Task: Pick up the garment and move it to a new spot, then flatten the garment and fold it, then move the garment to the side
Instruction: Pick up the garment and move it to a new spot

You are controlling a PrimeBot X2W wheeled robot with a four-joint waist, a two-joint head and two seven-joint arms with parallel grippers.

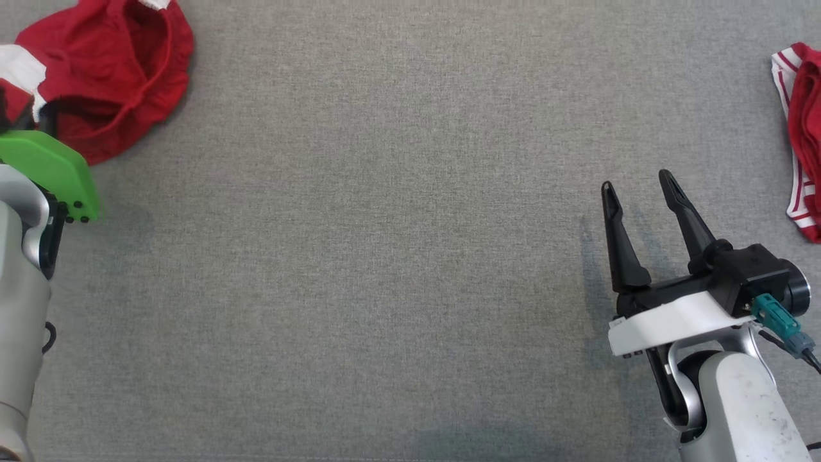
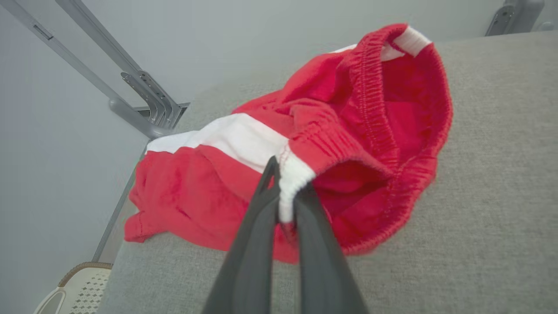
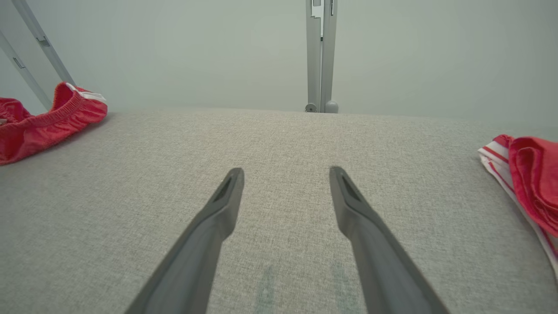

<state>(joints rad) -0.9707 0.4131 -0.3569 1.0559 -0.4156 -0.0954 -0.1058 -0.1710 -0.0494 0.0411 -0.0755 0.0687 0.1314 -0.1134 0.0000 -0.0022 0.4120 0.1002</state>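
1. Garment [image 1: 109,77], crumpled, of red fleece-like cloth with a white band and a gathered elastic waistband, lies at the far left corner of the grey woven-fabric tabletop [image 1: 385,256]. In the left wrist view its folds [image 2: 348,152] reach the tabletop's left edge.
2. The left gripper [image 2: 285,192] has its two long dark fingers pinched together on the white part of the waistband, with the cloth caught between them.
3. The right gripper [image 1: 636,183] sits low at the right, well apart from the garment. Its fingers are spread wide with nothing between them [image 3: 285,171]. They do not touch the fabric below.
4. Bare grey fabric stretches across the whole middle of the tabletop, from the garment to a folded red cloth with red-and-white striped trim [image 1: 802,128] at the right edge.
5. In the head view a bright green plastic cover [image 1: 48,170] on the left wrist hides part of the left fingers. The picture's top and left borders cut the garment off.
6. The striped cloth is cut off by the right border in both the head view and the right wrist view [image 3: 532,183], so its full shape cannot be made out.
7. Beyond the far edge stand grey metal frame posts [image 3: 321,52].
8. Below the left edge, a corner of a pale perforated basket [image 2: 74,292] shows, mostly out of the picture.
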